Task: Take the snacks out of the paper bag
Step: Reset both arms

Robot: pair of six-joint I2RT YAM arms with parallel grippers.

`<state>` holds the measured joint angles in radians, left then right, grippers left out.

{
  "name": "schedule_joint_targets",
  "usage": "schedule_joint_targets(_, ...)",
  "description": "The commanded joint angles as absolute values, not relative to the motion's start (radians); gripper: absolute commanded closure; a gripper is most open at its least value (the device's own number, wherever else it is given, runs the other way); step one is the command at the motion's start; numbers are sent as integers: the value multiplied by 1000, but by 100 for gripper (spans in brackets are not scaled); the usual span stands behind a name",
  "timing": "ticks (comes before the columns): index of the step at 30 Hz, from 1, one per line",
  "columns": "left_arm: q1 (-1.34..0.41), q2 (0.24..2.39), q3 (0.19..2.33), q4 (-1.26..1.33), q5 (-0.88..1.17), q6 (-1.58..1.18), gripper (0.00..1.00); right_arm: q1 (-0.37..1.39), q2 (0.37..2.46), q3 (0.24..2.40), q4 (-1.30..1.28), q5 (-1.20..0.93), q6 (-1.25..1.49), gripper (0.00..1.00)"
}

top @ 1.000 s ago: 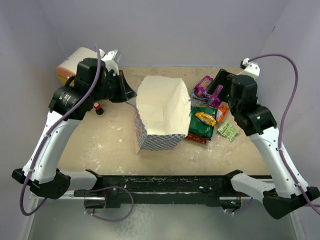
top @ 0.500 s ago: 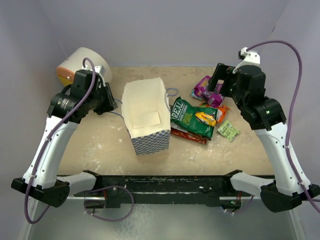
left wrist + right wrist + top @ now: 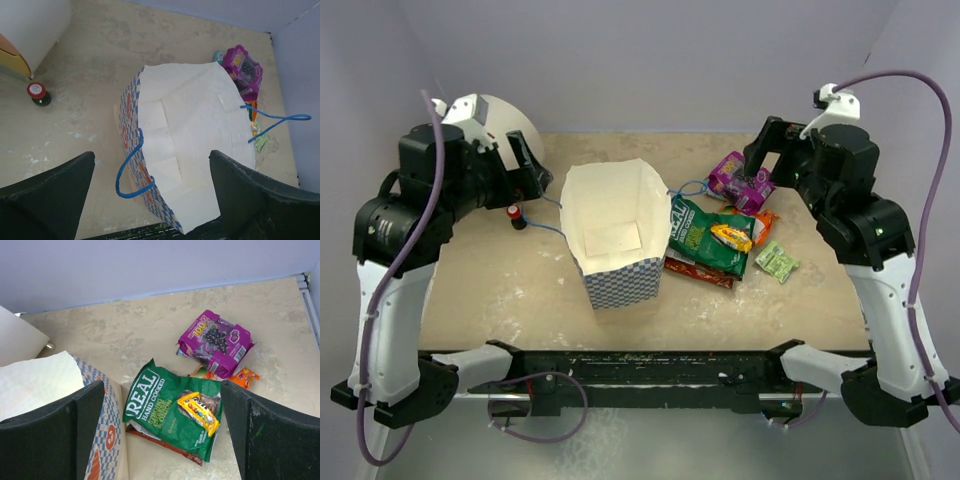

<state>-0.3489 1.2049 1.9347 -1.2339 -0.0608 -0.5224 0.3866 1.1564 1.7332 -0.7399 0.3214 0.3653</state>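
The paper bag point(image 3: 616, 240) stands upright mid-table with its mouth open; only cream paper shows inside point(image 3: 190, 145). Its blue cord handle point(image 3: 131, 172) hangs loose. My left gripper point(image 3: 528, 172) is open, up and to the left of the bag, holding nothing point(image 3: 150, 200). The snacks lie on the table right of the bag: a green bag point(image 3: 172, 412) with a yellow packet point(image 3: 199, 411) on it, a red bag point(image 3: 160, 440) under it, a purple pouch point(image 3: 215, 342), an orange packet point(image 3: 243, 376) and a light-green one point(image 3: 777, 261). My right gripper point(image 3: 758, 168) hangs open above them point(image 3: 162, 435).
A big cream cylinder with an orange end point(image 3: 490, 125) lies at the back left. A tiny red-and-black object point(image 3: 516, 215) stands between it and the bag. Purple walls close off the back and both sides.
My left gripper opened, let go of the bag's handle and pulled up to the left. The bag settled upright. The right arm rose slightly.
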Motion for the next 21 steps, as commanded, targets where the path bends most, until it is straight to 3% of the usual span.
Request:
schedule_joint_targets(1, -347, 1134, 1990, -1142, -99, -437, 1, 387, 1056, 1724, -689, 291, 341, 0)
schedule_joint_targets(10, -347, 859, 1722, -787, -251, -384, 1, 387, 842, 1574, -505, 277, 326, 0)
schedule_joint_targets(21, -347, 926, 1917, -725, -369, -268, 1, 387, 901, 1819, -579, 409, 318, 0)
